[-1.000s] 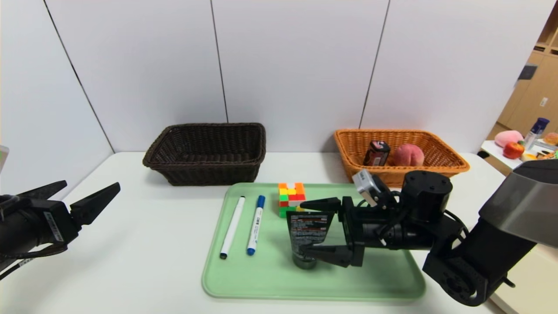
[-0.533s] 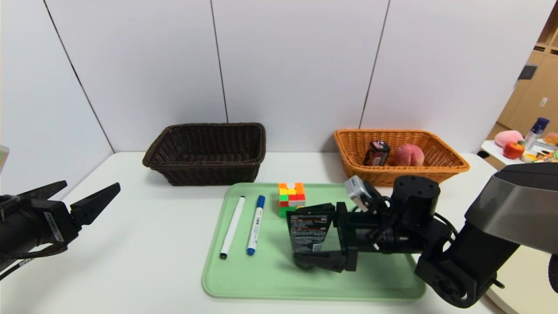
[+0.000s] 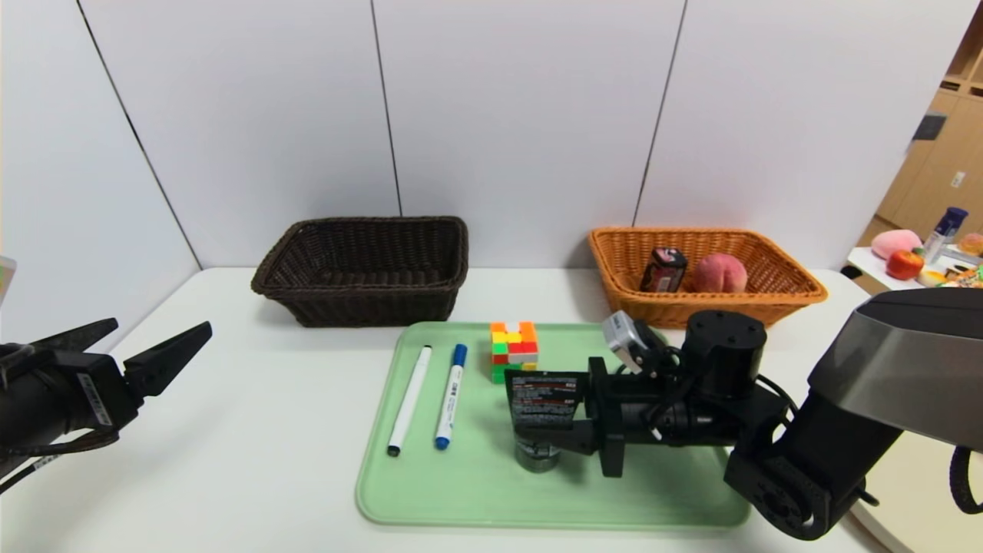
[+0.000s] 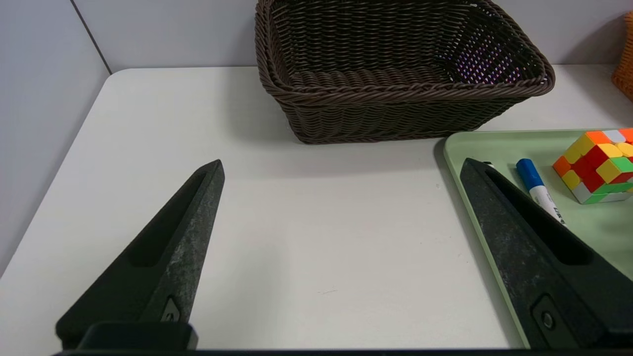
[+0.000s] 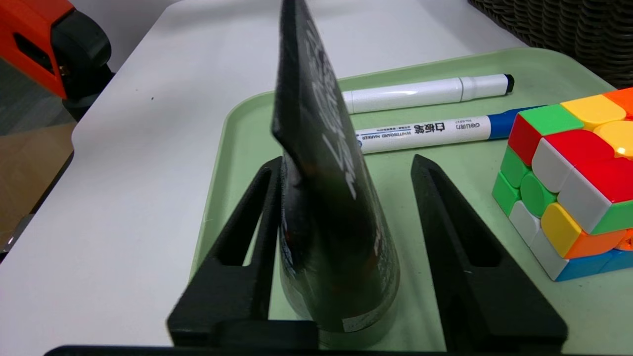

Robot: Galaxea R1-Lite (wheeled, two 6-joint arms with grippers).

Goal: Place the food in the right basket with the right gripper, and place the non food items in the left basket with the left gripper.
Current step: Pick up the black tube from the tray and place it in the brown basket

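Note:
The black squeeze tube [image 3: 545, 399] stands cap-down on the green tray [image 3: 476, 491]. My right gripper [image 3: 541, 415] is open around it; in the right wrist view [image 5: 346, 159] one finger touches the tube [image 5: 321, 148] and the other stands apart. The black-capped marker [image 3: 409, 399], the blue-capped marker [image 3: 451, 395] and the puzzle cube [image 3: 514, 351] lie on the tray. The peach [image 3: 719, 273] and the dark pink-labelled container [image 3: 664, 269] sit in the orange basket [image 3: 607, 261]. The dark brown basket [image 3: 369, 307] holds nothing. My left gripper [image 3: 161, 324] is open at the table's left.
In the left wrist view the left gripper [image 4: 342, 163] hovers over bare white table between the dark basket [image 4: 395, 113] and the tray's edge [image 4: 474, 143]. A side table with toy fruit [image 3: 906, 261] stands at the far right.
The right gripper's jaws have narrowed around the black tube and the arm has shifted slightly left and down. The left arm has not moved.

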